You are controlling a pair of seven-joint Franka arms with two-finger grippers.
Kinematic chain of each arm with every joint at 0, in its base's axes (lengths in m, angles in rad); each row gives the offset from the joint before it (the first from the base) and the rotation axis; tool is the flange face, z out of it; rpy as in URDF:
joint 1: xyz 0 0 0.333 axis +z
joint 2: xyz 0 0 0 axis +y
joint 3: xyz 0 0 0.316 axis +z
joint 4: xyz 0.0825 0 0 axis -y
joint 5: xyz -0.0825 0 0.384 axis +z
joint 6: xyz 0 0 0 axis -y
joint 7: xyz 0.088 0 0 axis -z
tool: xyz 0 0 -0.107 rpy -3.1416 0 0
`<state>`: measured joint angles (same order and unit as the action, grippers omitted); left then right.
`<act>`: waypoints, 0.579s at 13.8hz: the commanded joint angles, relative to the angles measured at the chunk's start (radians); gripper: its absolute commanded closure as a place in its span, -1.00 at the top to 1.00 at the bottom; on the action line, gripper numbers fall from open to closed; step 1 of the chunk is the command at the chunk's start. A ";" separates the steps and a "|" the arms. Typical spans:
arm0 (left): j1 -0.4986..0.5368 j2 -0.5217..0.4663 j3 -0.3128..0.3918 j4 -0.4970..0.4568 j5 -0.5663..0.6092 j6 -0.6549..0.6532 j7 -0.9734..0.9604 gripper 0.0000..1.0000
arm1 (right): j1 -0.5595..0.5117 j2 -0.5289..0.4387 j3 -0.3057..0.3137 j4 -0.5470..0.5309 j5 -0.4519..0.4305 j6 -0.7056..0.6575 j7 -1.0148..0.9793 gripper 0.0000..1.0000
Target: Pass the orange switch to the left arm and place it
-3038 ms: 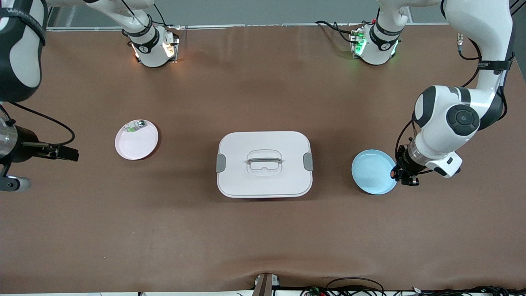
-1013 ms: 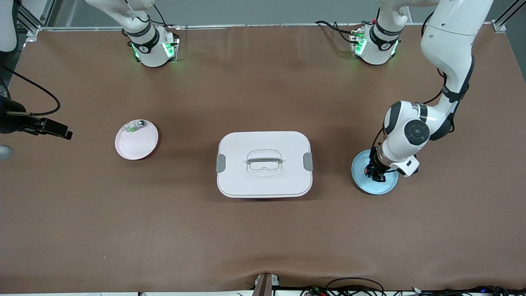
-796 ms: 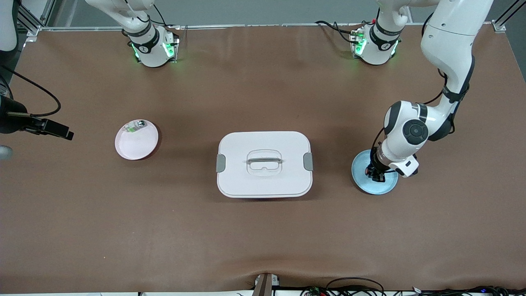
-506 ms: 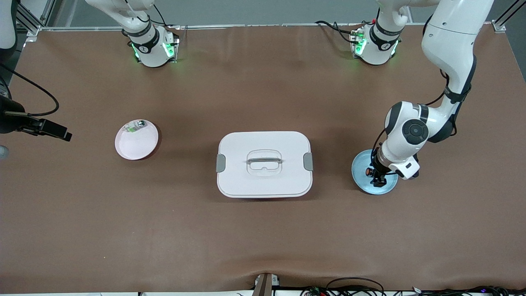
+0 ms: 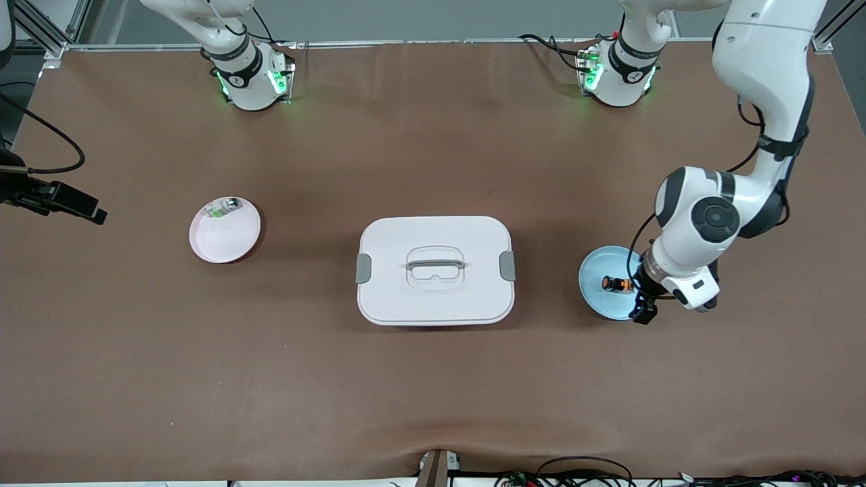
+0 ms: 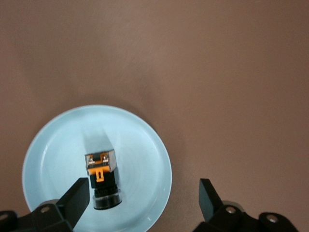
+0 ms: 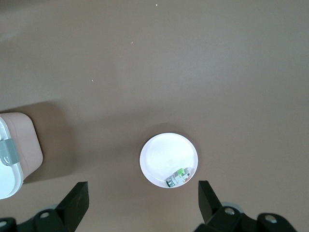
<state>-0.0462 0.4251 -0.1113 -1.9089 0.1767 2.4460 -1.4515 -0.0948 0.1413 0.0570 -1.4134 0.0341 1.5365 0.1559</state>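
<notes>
While the brown worktop carries everything, the biggest thing on it is the white box, lid on, grey latches at both ends, sitting midway between the two plates. The two white arms come next. The left arm bends down from its base toward its own end of the worktop, and the left hand hangs just above the edge of the blue plate — its fingers are spread wide apart and hold nothing, as the left wrist view shows. The right arm is mostly out of the front view; only the right hand shows, at the right arm's end of the worktop, up in the air and waiting. In the right wrist view its fingers are also spread apart and empty.

Toward the right arm's end lies the pink plate, well apart from the box, with a small whitish part marked green resting at its rim farthest from the front camera. Smallest of all is the orange switch — it lies on its side in the blue plate, near the middle, free of the left hand's fingers.
</notes>
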 commanded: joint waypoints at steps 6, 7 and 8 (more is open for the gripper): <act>0.066 -0.049 -0.010 0.085 -0.022 -0.211 0.658 1.00 | -0.008 -0.020 0.003 -0.018 0.000 -0.021 0.001 1.00; 0.066 -0.052 -0.010 0.097 -0.045 -0.243 0.743 1.00 | -0.008 -0.026 0.003 -0.016 0.000 -0.019 0.001 1.00; 0.075 -0.054 -0.010 0.125 -0.069 -0.287 0.829 1.00 | -0.008 -0.025 0.003 -0.016 0.000 -0.016 0.001 1.00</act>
<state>0.0165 0.3836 -0.1110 -1.8236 0.1476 2.2361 -0.7627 -0.0953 0.1391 0.0547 -1.4191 0.0336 1.5249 0.1556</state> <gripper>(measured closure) 0.000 0.000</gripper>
